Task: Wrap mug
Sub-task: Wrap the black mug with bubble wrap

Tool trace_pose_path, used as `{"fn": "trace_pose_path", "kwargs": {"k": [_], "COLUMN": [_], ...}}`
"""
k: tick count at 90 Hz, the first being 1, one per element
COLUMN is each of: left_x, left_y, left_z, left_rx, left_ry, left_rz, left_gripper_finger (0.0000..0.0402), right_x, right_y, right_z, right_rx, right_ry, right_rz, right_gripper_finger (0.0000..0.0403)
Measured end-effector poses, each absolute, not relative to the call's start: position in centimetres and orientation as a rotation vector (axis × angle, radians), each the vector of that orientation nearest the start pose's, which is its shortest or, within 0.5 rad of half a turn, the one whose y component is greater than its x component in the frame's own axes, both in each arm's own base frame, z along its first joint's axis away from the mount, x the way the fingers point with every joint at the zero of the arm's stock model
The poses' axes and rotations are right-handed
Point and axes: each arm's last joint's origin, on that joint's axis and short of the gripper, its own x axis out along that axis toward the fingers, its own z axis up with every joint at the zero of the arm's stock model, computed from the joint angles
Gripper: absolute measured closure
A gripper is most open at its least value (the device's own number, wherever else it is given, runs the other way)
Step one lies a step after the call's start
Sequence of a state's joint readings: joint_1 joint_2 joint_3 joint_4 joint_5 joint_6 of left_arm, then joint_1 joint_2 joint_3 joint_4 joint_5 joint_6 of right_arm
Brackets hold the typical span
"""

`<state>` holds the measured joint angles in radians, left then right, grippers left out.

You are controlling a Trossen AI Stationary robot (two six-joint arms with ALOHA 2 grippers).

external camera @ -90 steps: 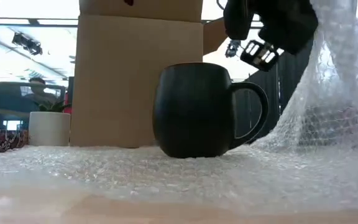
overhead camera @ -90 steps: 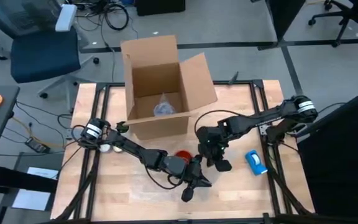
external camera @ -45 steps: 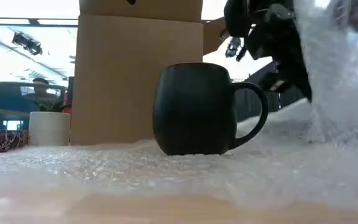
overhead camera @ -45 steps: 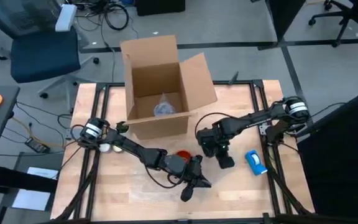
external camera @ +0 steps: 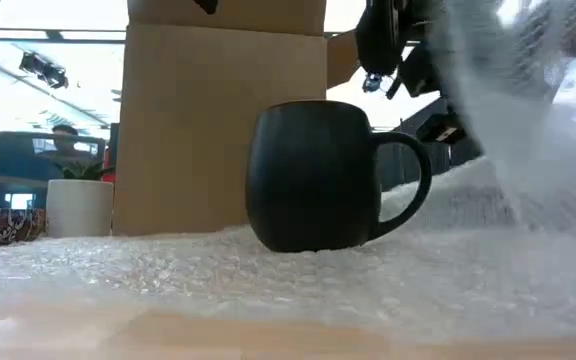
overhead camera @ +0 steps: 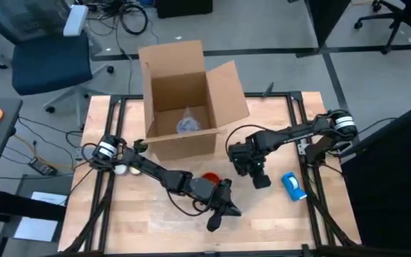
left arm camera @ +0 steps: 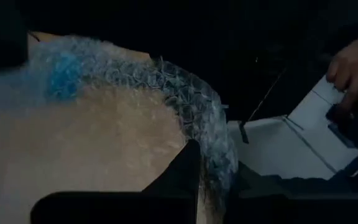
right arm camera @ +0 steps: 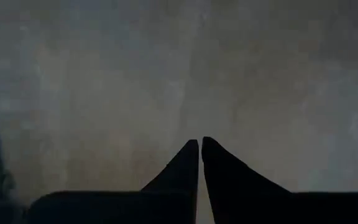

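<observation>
Bubble wrap (external camera: 268,280) lies under the mug (external camera: 313,175) on the table (overhead camera: 134,221).
The mug stands upright, just in front of the cardboard box (overhead camera: 184,100). The right gripper (right arm camera: 199,149) has its fingers nearly together, holding nothing. The left gripper (overhead camera: 216,218) is pinching wrap.

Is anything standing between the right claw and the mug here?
Nothing solid shows between them. The right claw sits beside the mug, empty, and the bubble wrap's lifted edge rises by the mug's handle side. The left claw holds the wrap's near edge.
</observation>
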<state>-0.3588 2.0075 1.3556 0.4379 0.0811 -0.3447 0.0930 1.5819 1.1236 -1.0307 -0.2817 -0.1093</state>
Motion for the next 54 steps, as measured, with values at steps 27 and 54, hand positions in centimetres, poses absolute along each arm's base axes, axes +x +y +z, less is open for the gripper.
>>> {"fn": "trace_pose_path", "kwargs": {"k": [27,54], "left_x": [42.7,42.9], "left_y": [-16.2,-15.7], "left_z": [22.0,21.8], "left_rx": [-0.308,-0.333], "left_ry": [0.297,0.324], "left_rz": [-0.395,-0.377], "left_gripper_finger": [0.0402,0.0402], "right_x": [25.9,20.6], "right_y": [3.6,5.9], "right_z": [24.4,28.9], "right_rx": [0.069,-0.014], "right_ry": [1.396,1.308], "right_rz": [0.391,0.097], "right_gripper_finger": [0.0403,0.0403]}}
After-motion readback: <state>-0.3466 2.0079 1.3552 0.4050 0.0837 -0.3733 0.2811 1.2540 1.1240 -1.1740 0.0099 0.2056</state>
